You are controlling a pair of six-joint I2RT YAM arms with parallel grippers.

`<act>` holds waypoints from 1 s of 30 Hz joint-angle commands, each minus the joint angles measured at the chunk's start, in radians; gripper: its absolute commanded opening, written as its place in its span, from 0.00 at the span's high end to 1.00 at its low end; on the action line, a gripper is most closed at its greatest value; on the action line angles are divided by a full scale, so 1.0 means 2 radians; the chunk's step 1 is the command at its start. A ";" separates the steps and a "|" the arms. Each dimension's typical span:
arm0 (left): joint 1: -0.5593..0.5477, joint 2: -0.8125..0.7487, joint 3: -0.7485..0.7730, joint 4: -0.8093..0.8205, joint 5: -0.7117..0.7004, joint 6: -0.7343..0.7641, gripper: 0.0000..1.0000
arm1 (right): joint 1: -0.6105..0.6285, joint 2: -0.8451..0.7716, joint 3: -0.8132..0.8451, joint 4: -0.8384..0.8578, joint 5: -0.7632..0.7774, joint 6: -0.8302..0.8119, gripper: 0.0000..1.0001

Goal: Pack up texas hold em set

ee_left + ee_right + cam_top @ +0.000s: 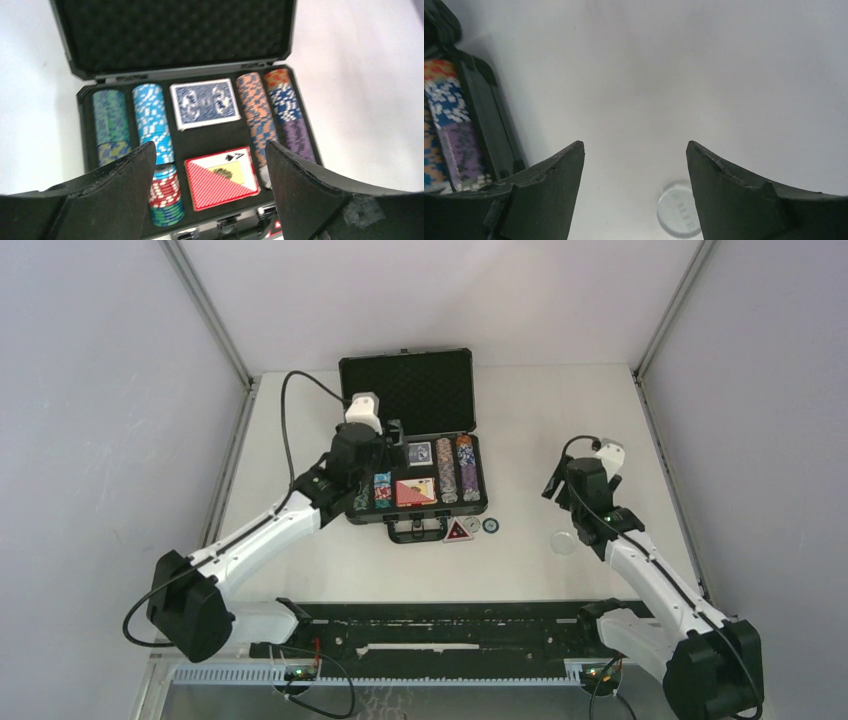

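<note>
The texas hold em set's black briefcase (482,472) lies open at the table's centre, with its foam-lined lid (408,390) upright. Rows of chips (151,120) fill both sides, and between them lie a blue deck (205,102) and a red deck (222,177). A red triangular button (458,532) and two small round ones (481,525) sit on the table in front of the case. My left gripper (210,143) hovers open over the case's left half, holding nothing. My right gripper (634,144) is open above bare table to the right of the case, and a clear round button (679,207) lies by its right finger.
The case's handle (415,531) juts toward the arms. White walls with metal posts close in the table on the left, back and right. A black rail (440,625) runs along the near edge between the arm bases.
</note>
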 commanded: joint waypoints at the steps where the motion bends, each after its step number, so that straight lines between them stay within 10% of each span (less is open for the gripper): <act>1: 0.002 -0.042 -0.042 0.019 -0.040 0.006 0.15 | -0.011 0.016 -0.024 -0.045 -0.057 0.085 0.17; 30: 0.003 -0.037 -0.059 -0.003 -0.019 -0.010 0.15 | -0.015 0.096 -0.054 -0.121 -0.048 0.156 0.10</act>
